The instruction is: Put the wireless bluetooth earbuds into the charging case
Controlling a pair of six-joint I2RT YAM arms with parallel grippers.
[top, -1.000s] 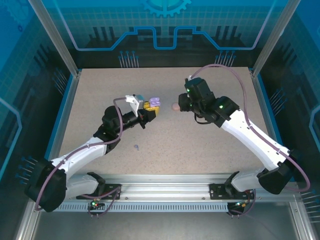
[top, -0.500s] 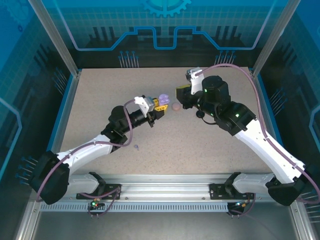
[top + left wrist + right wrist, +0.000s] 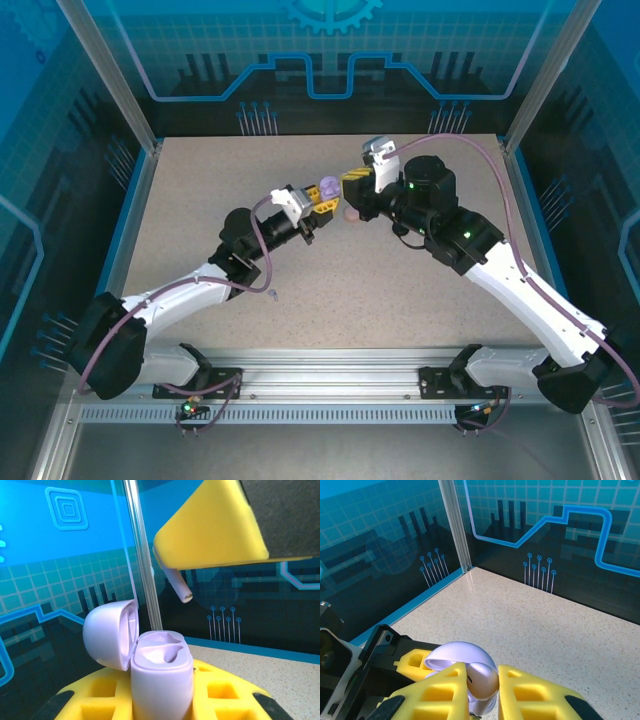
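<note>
My left gripper (image 3: 318, 203) is shut on an open lilac charging case (image 3: 327, 188) and holds it above the table's middle. In the left wrist view the case (image 3: 161, 672) stands upright between the yellow fingers, its lid (image 3: 109, 632) swung back and both wells empty. My right gripper (image 3: 354, 184) is shut on a lilac earbud (image 3: 483, 681). It hangs just above the case, and the earbud's stem (image 3: 179, 587) points down at it without touching. Another small lilac earbud (image 3: 272, 293) lies on the table near the left arm.
A small round pink thing (image 3: 352, 213) sits on the speckled table just below the two grippers. Blue transparent walls with aluminium posts (image 3: 120, 90) close the table in at the back and sides. A metal rail (image 3: 330, 365) runs along the near edge.
The left gripper has lifted the case up and to the right. The right gripper has swung left with the earbud until it hangs over the open case.
</note>
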